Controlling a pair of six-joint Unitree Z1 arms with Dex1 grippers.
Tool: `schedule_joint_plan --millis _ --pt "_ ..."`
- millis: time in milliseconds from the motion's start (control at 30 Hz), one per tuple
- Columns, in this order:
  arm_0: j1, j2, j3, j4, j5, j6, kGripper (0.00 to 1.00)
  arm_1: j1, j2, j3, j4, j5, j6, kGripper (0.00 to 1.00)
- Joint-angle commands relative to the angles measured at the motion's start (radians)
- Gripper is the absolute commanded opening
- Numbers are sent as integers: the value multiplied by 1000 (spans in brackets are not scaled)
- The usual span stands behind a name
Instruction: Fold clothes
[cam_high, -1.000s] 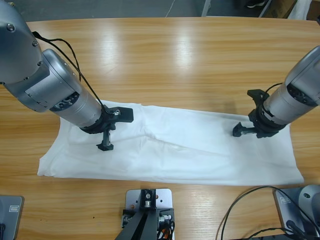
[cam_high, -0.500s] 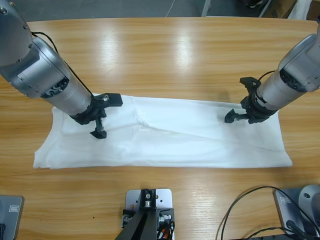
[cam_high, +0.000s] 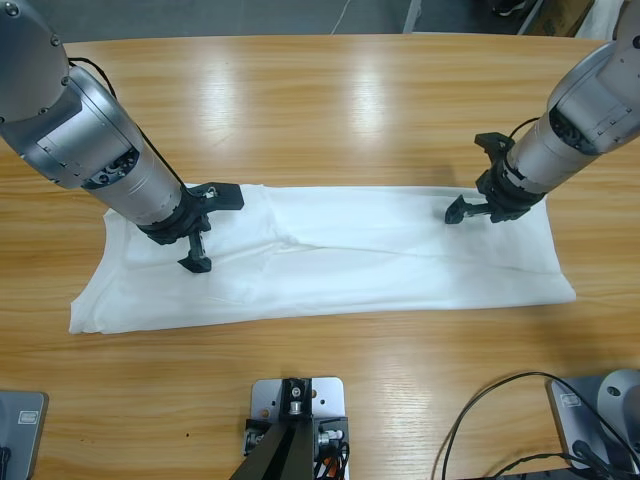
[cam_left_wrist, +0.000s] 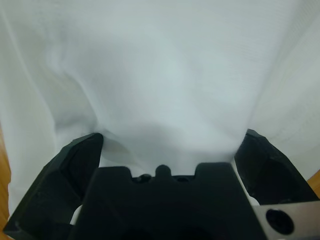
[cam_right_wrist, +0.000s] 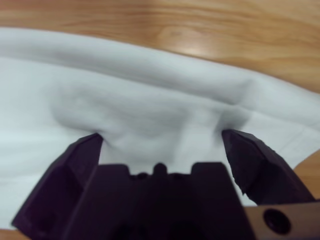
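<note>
The clothes are one white garment spread flat as a long band across the middle of the wooden table. My left gripper sits low over its left part, jaws spread wide. In the left wrist view the white cloth fills the frame and bulges up between the open left gripper. My right gripper stands at the band's far right edge, also open. In the right wrist view the cloth lies bunched between the jaws of the right gripper, with bare wood beyond it.
Bare wooden table stretches behind the garment to the far edge. A strip of table shows in front of the garment. Black cables lie at the near right.
Both grippers have moved toward the table's far side, and the garment has slid that way with them. Its right end has drawn in a little to the left.
</note>
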Motion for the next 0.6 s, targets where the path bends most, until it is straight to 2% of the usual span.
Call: schedule_joint_plan --millis 33,167,267,400,500,600 --pt "29 93 11 20 36 5 950 -59 66 -14 8 -25 -86 969" --pt "29 51 -11 20 -3 12 959 -59 -58 -18 47 -4 -123 1000" --pt "29 5 -29 47 -46 13 980 -75 -166 -71 157 39 -189 1000" --pt "29 -60 -15 75 -72 10 1000 -97 -278 -113 300 96 -196 1000" --pt "22 -90 -13 109 -98 17 1000 -222 -304 -34 274 176 -187 1000" --pt "-43 -146 -27 161 -106 5 1000 -409 -297 38 196 264 -203 1000"
